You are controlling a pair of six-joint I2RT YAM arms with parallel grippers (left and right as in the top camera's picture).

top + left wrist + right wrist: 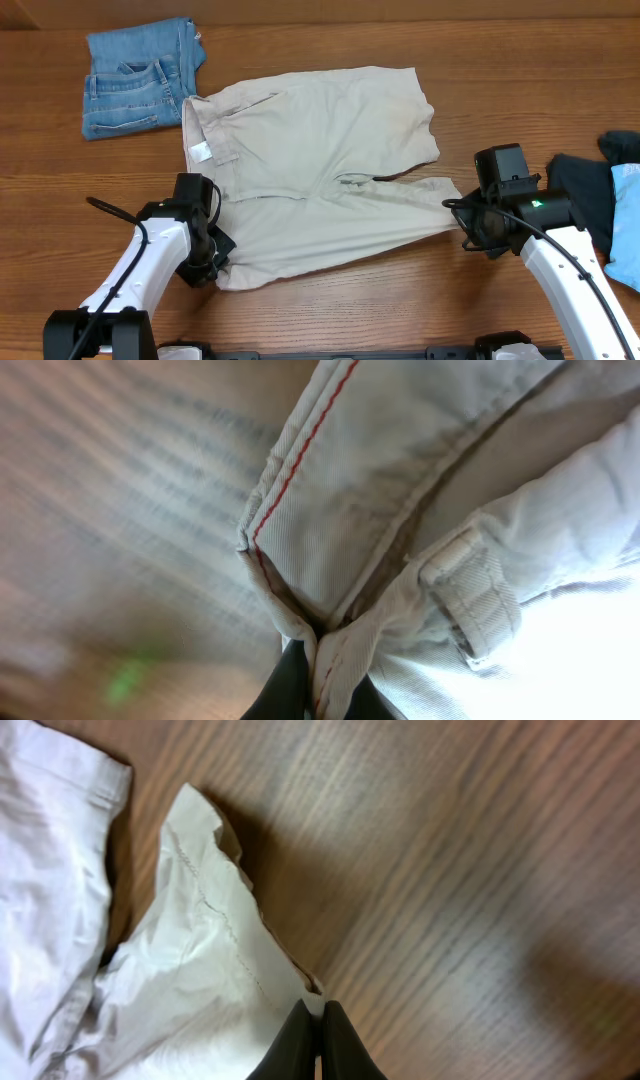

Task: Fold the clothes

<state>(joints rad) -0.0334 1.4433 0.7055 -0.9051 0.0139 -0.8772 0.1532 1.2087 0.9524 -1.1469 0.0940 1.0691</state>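
Shorts [320, 160] — corner pinched, left end effector [214, 266]

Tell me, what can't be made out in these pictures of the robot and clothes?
Overhead: the dark and light-blue pile is cut off by the right edge; which garments, unclear.
Overhead: the left gripper and right gripper are covered by their own wrists, hiding their hold on the beige shorts.
Left wrist: the table is blurred; a green smear is unidentifiable.
Right wrist: the fingers are cut off by the bottom edge.
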